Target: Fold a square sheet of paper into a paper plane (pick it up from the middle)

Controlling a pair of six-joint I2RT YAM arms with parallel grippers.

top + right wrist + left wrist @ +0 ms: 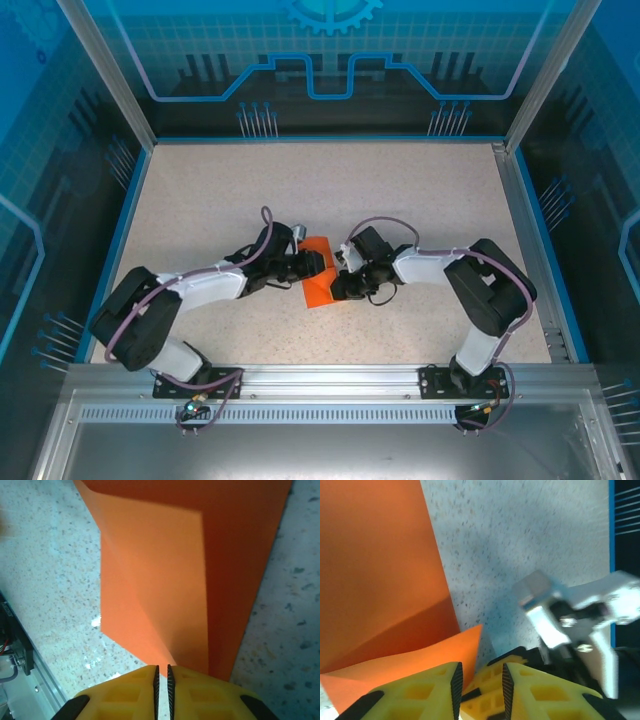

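Creased orange paper [318, 291] mid-tabletop [400, 190]: right gripper [162, 670] jaws slightly open at its edge; left gripper [482, 680] jaws slightly apart alongside.

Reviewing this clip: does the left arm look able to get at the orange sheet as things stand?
Probably yes. The left gripper sits right at the edge of the orange sheet, jaws apart, with nothing in between. The right gripper, close alongside, might crowd it.
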